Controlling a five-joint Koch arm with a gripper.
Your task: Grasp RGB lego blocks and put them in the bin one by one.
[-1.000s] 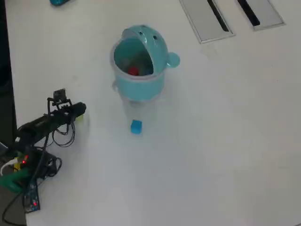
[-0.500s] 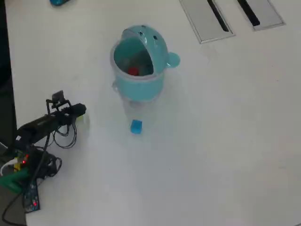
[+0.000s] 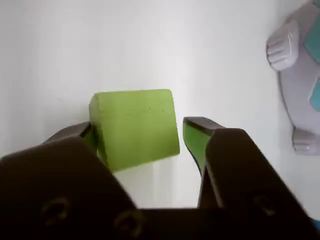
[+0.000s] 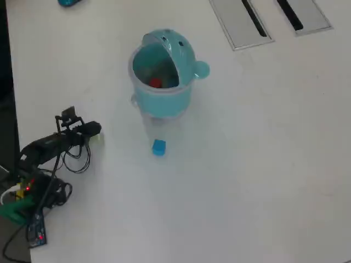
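In the wrist view a yellowish-green lego block lies on the white table between the jaws of my gripper. The left jaw is against the block's side. A narrow gap shows between the block and the right jaw, so the gripper is open around it. From overhead the gripper is at the left of the table, well left of the teal bin. A red block lies inside the bin. The blue block sits on the table just in front of the bin.
Two grey slotted panels lie at the table's top right. The arm's base, cables and board crowd the lower left corner. A pale rounded body with teal patches fills the wrist view's right edge.
The gripper end has shifted very slightly toward the bottom of the overhead view. The bin and the blue block have not moved.
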